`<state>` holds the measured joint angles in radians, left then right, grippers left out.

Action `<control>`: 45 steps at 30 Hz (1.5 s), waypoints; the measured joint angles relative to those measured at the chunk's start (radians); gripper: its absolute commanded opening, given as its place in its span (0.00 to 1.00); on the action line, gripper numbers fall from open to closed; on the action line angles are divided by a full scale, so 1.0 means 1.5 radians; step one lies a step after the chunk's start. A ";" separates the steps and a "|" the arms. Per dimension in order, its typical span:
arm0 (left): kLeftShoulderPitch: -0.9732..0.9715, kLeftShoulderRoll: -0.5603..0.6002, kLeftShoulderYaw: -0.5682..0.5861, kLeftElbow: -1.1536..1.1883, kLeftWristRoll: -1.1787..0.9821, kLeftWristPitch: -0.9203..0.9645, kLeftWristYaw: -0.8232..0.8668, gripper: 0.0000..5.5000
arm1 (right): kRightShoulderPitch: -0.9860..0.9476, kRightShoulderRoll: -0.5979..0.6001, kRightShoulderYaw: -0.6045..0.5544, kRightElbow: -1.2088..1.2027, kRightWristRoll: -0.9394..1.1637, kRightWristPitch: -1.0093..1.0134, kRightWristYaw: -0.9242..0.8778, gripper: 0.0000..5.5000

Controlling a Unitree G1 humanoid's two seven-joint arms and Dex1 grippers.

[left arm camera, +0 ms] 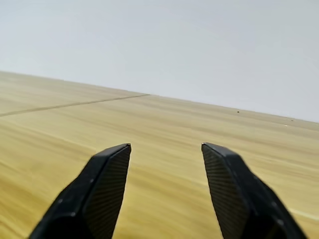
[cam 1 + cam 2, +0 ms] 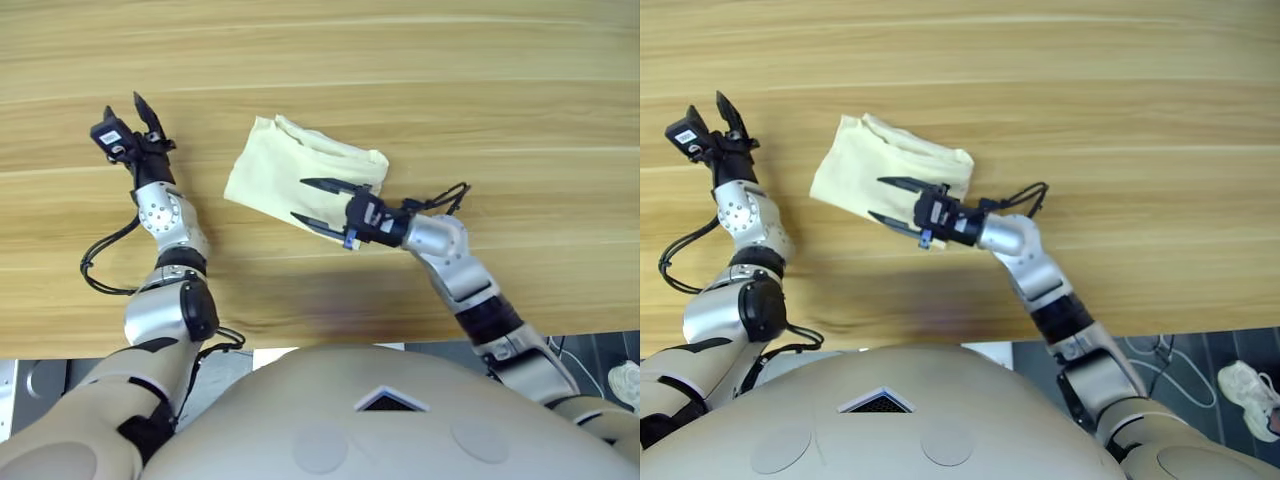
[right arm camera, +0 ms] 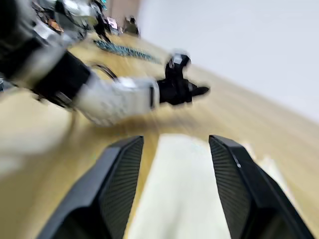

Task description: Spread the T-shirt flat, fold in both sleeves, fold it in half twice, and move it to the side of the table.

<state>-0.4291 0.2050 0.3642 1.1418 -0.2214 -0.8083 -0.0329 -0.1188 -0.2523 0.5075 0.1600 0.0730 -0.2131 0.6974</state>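
The risk I see is the fold coming undone. The T-shirt (image 2: 290, 170) looks to me already folded down to a small pale bundle, so I judge what is left is shifting it to the side of the bench (image 2: 500, 100). If my right fingers (image 2: 298, 199) close on the top layer alone, that layer would peel back and open the stack. If they press down and drag, the lower layers could lag on the wood and bunch up. The bundle's far edge looks a little rumpled and loose, so a quick sideways pull might let it flop open.

My right fingers are apart, with nothing between them. They sit over the bundle's near right corner, pointing across it toward the bench's left end. Whether the lower finger touches the cloth, I cannot tell.

My left fingers (image 2: 145, 118) are also apart and empty. They are lifted off the wood and point toward the far edge, well apart from the T-shirt on its left side.

The T-shirt lies flat on the bench, in from the near edge and a little left of the middle, between my two arms. It is turned slightly askew to the bench edges.
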 measured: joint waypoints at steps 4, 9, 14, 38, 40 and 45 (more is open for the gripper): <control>-0.009 -0.009 0.000 0.005 0.000 -0.001 -0.002 0.48 | -0.039 0.028 0.004 0.107 -0.049 0.032 -0.021 0.44; -0.030 -0.016 0.000 0.019 0.000 0.003 -0.012 0.48 | -0.105 0.060 -0.021 0.201 -0.067 0.021 -0.044 0.44; -0.043 -0.019 0.011 0.037 -0.014 0.023 -0.036 0.48 | -0.120 0.069 -0.081 0.235 -0.031 0.028 -0.016 0.44; -0.057 -0.030 0.023 0.051 -0.007 0.035 -0.045 0.48 | -0.384 0.126 -0.275 0.656 0.005 -0.018 0.001 0.44; -0.057 -0.030 0.024 0.051 -0.007 0.035 -0.046 0.48 | -0.390 0.129 -0.305 0.668 0.026 -0.001 0.029 0.44; -0.057 -0.028 0.027 0.052 -0.007 0.035 -0.053 0.48 | -0.397 0.139 -0.319 0.688 0.013 0.019 0.009 0.44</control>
<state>-0.5147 0.1628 0.4039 1.2199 -0.2326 -0.7557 -0.1130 -0.7150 -0.0440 0.0289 1.1918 0.0931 -0.1842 0.7106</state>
